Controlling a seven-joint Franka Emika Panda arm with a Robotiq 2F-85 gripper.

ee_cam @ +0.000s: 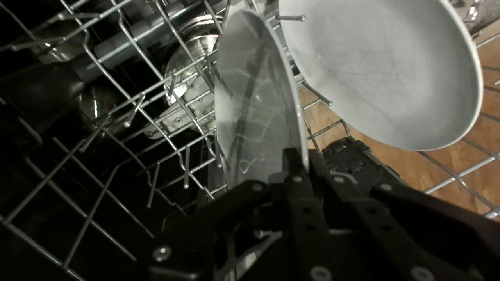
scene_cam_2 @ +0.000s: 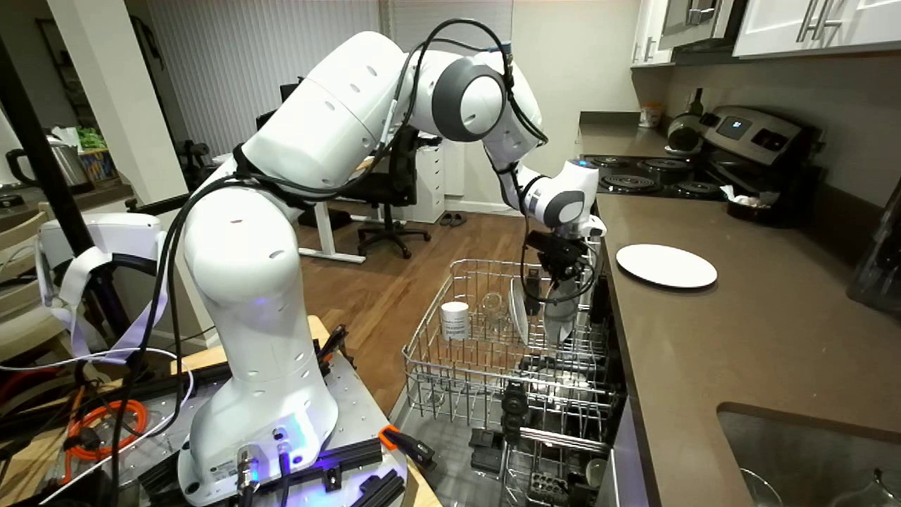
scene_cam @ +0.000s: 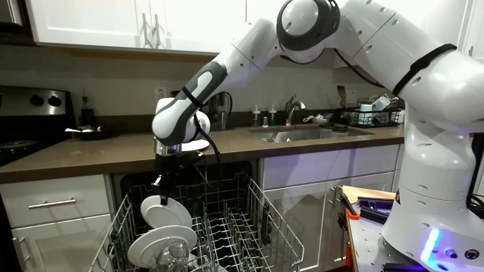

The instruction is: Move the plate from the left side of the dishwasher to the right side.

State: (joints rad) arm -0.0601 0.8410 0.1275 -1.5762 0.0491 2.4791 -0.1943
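Note:
The plate (scene_cam: 164,217) is white and round and stands tilted in the left part of the dishwasher rack (scene_cam: 276,213), seen in an exterior view. It also shows in an exterior view (scene_cam_2: 559,324) and edge-on in the wrist view (ee_cam: 258,93). My gripper (scene_cam: 164,199) points down at its upper rim. In the wrist view the fingers (ee_cam: 302,154) lie one on each side of the rim, shut on it. The lower edge of the plate sits among the tines; whether it touches the rack floor I cannot tell. The pulled-out rack (scene_cam_2: 464,370) also shows from the robot's side.
Another white dish (scene_cam: 160,245) stands just in front, also in the wrist view (ee_cam: 386,74). A clear glass (scene_cam: 173,256) and a white mug (scene_cam_2: 455,321) are in the rack. Upright tines (scene_cam: 236,226) fill the right part. The counter edge (scene_cam: 242,155) overhangs behind; a white plate (scene_cam_2: 666,266) lies on it.

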